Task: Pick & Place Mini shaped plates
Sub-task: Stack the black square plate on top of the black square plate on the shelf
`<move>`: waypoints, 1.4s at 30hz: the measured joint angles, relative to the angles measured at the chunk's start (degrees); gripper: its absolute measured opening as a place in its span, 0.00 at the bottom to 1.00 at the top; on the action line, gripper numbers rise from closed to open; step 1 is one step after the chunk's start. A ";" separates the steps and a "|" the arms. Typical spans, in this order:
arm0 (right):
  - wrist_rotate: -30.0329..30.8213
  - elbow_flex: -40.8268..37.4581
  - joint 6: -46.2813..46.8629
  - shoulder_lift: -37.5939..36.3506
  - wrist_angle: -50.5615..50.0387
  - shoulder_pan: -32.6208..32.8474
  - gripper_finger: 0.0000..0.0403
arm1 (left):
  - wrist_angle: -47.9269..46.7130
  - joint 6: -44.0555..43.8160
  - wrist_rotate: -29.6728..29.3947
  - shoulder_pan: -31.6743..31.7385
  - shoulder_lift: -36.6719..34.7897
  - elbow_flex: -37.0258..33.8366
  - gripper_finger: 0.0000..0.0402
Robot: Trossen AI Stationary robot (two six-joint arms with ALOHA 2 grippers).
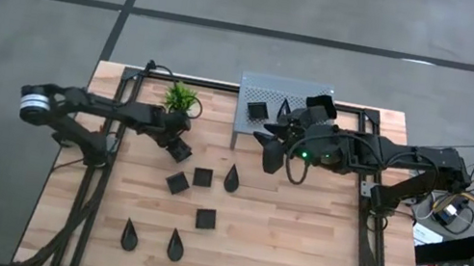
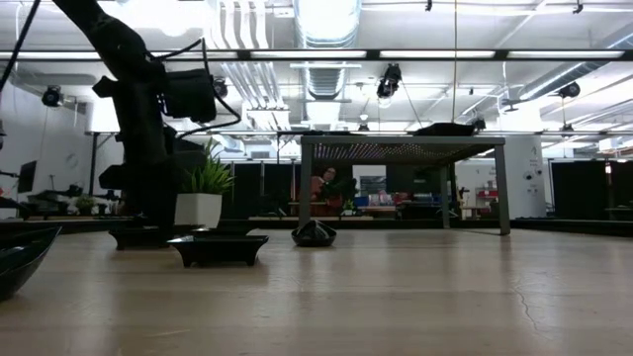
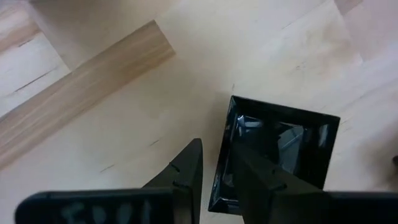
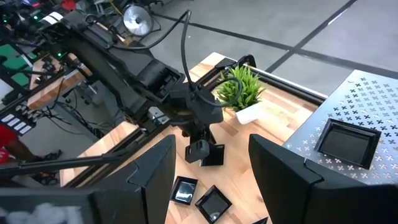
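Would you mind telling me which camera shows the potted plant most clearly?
The right wrist view: the potted plant shows whole, leaves and white pot. The low view shows it side-on, partly against the left arm. From above, mostly leaves. The left wrist view misses it.

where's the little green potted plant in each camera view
High view: potted plant at the table's far edge, beside the left arm's tool.
Low view: left of centre, in a white pot, behind a black plate.
Left wrist view: not in it.
Right wrist view: upper middle, beside the grey perforated shelf.
Shared landmark: that shelf, right of the plant in the high and low views.
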 joint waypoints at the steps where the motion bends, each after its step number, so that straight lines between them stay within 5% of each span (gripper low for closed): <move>1: 0.00 0.00 -0.20 0.00 0.00 0.00 0.50 | 0.00 -0.07 0.05 0.02 0.41 0.00 0.19; 21: -0.04 0.00 -0.89 -0.02 -0.35 -0.02 0.50 | 1.54 -1.53 4.76 0.13 -0.53 0.07 0.01; 42: -0.09 0.00 -0.82 -0.33 -0.48 -0.02 0.50 | 2.52 -19.89 11.96 0.07 -19.03 0.33 0.00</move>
